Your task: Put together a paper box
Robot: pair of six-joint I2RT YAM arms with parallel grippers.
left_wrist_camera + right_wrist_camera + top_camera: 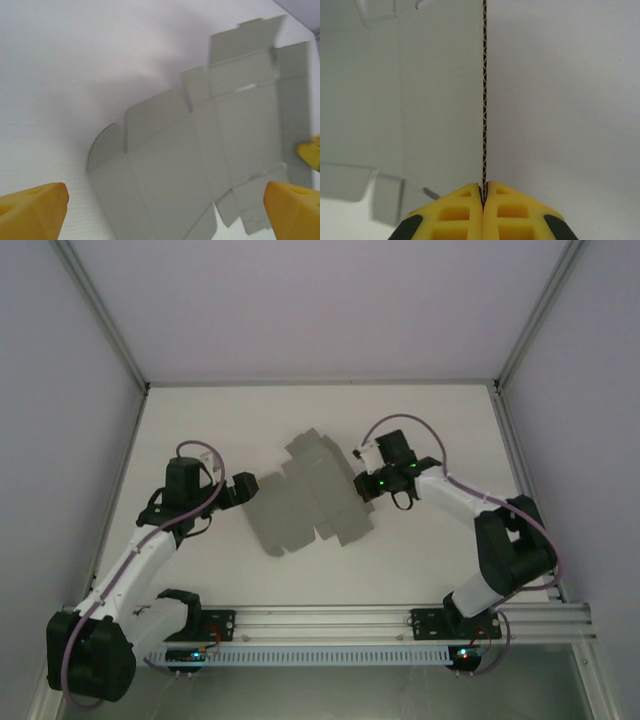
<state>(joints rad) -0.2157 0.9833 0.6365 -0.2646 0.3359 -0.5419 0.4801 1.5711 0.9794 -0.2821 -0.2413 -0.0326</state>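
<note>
The paper box (310,495) is a flat grey multi-flap card sheet held up over the middle of the white table (300,420). My right gripper (366,485) is shut on the sheet's right edge; in the right wrist view the corrugated edge of the paper box (483,100) runs straight up from between the closed yellow fingers (455,212). My left gripper (250,487) stands open at the sheet's left end. In the left wrist view the paper box (200,165) lies beyond the wide-apart yellow fingertips (35,205), with nothing between them.
Aluminium frame posts (110,325) and pale walls bound the table on three sides. A slotted rail (330,625) with the arm bases runs along the near edge. Bare table lies behind and in front of the sheet.
</note>
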